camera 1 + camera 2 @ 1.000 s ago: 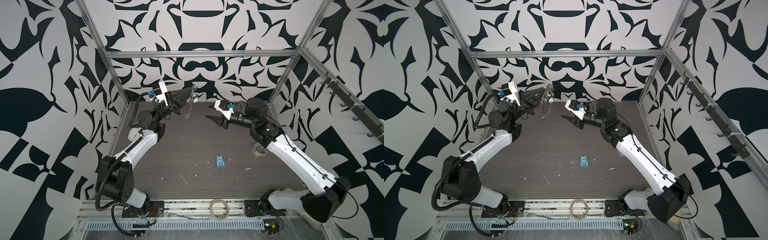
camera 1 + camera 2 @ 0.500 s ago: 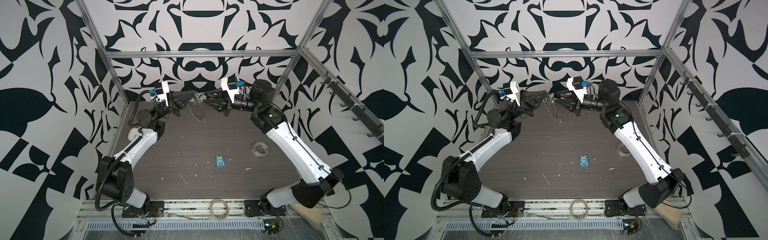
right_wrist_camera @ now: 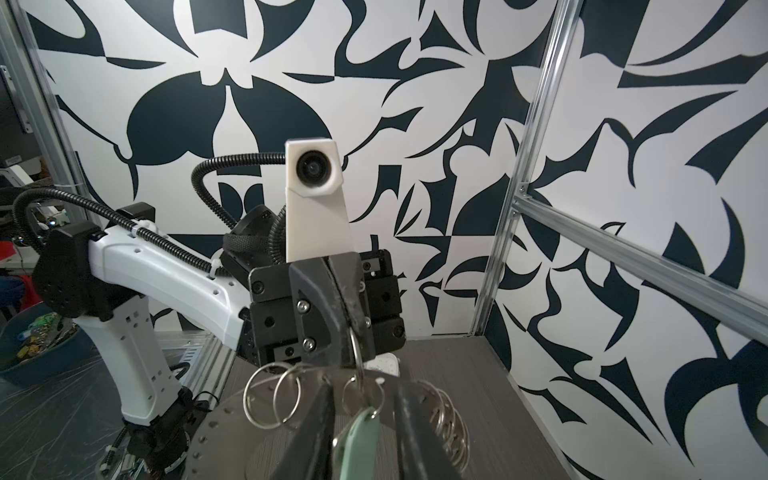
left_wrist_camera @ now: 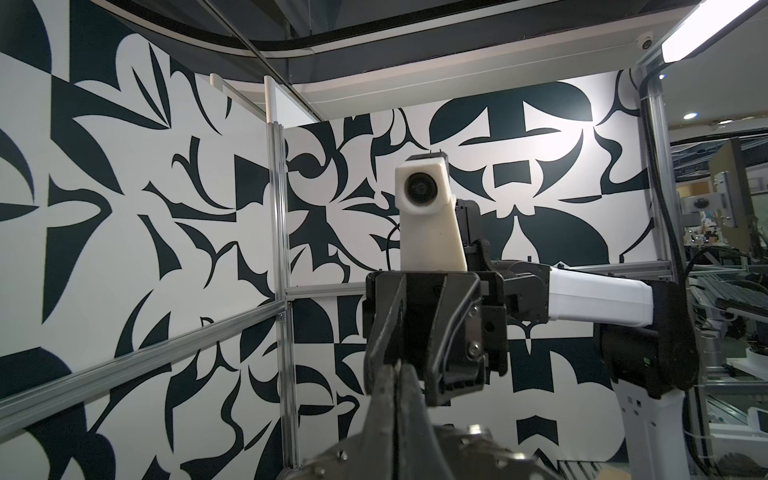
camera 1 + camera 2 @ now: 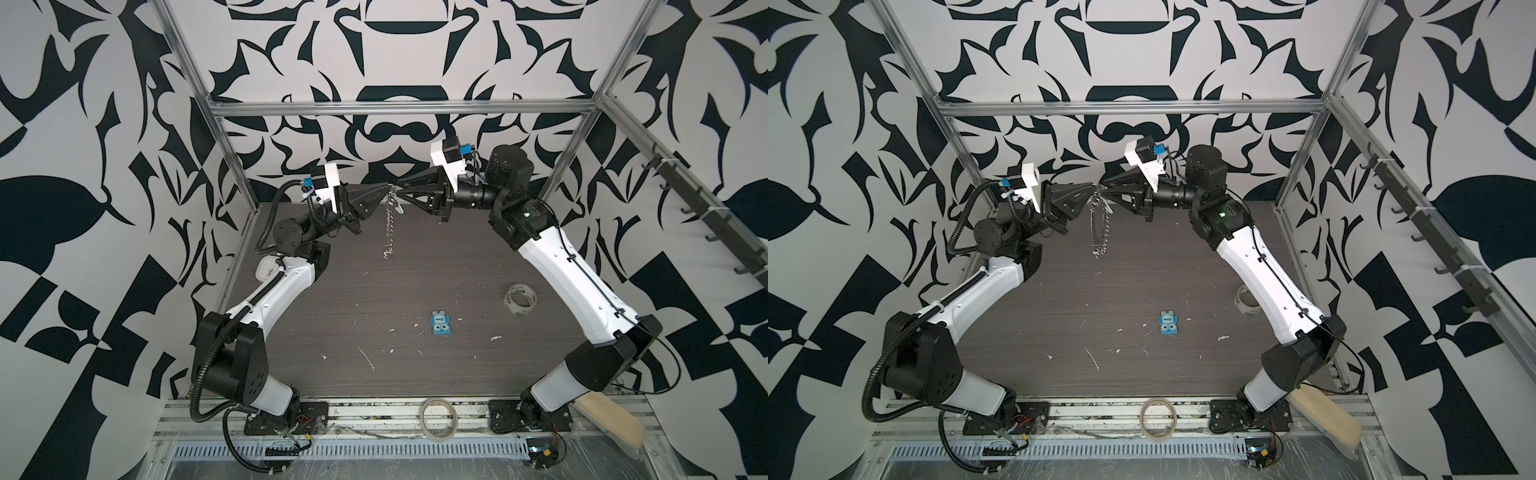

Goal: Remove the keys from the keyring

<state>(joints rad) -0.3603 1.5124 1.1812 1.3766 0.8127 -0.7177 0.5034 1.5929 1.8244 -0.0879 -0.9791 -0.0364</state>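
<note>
Blue cartoon-eyed packet (image 5: 441,324) on dark table (image 5: 332,299), clear tape roll (image 5: 520,310), beige tape ring (image 5: 420,417), white flecks (image 5: 368,358)

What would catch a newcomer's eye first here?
Above the far end of the table, the left gripper pinches a dangling keyring, tip to tip with the right gripper, whose open jaws straddle its pale green key. Black-and-white patterned walls surround them; a blue packet with cartoon eyes lies mid-table.

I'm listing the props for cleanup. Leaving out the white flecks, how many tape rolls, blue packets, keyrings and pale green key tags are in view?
Tape rolls: 2 (translucent roll, beige roll)
Blue packet: 1
Keyring: 1
Pale green key tag: 1
Total: 5
</note>
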